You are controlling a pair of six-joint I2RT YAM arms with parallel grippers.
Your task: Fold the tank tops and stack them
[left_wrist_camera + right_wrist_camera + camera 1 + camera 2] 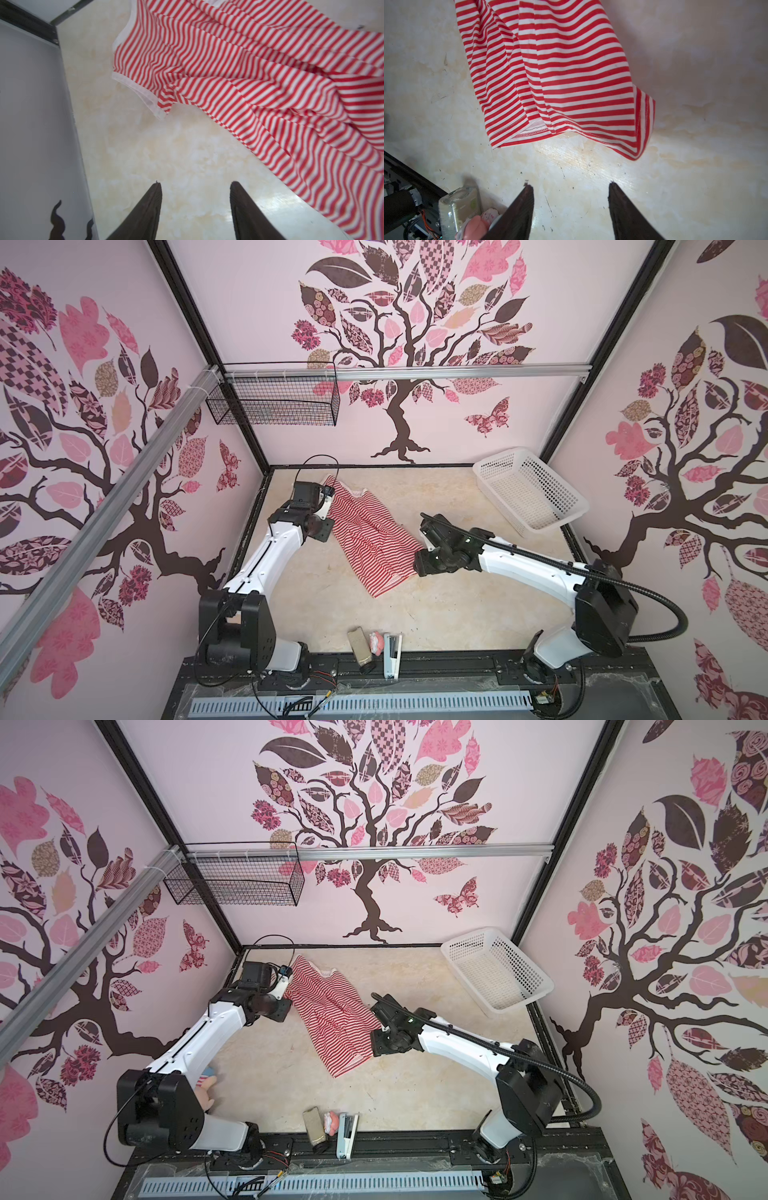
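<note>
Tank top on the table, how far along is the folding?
Early on. Done: the tank top lies stretched out on the table, rumpled, not neatly folded. In hand: nothing; the left gripper and right gripper hover open and empty near its two ends. Left: the folding itself, then stacking; only one top is in view.

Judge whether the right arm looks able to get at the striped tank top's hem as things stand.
Probably yes. The right gripper hangs open just short of the tank top, with only bare table between its fingertips and the hem.
</note>
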